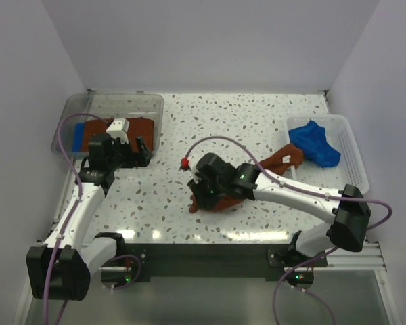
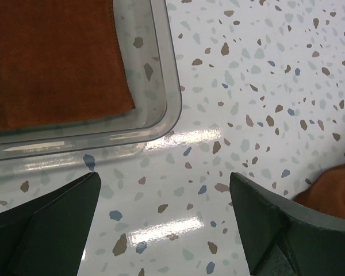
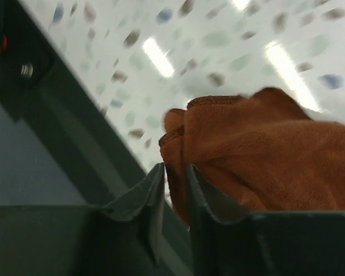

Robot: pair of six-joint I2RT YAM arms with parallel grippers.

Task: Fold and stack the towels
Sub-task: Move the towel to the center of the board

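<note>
A rust-orange towel (image 1: pixel 220 202) lies bunched near the table's front middle and trails up right toward the basket (image 1: pixel 281 161). My right gripper (image 1: pixel 201 198) is opening over a fold of this towel (image 3: pixel 264 149) at its left end, low over the table. A folded rust-orange towel (image 1: pixel 137 128) lies in the clear bin (image 1: pixel 155 108) at the back left, over a blue one (image 1: pixel 78 134); it also shows in the left wrist view (image 2: pixel 52 63). My left gripper (image 1: pixel 141 152) is open and empty just right of the bin's near corner, its fingers (image 2: pixel 57 224) apart over bare table.
A white basket (image 1: pixel 352 152) at the right holds a crumpled blue towel (image 1: pixel 314 143). White walls enclose the table on three sides. The table's dark front rail (image 3: pixel 75 144) is close to my right gripper.
</note>
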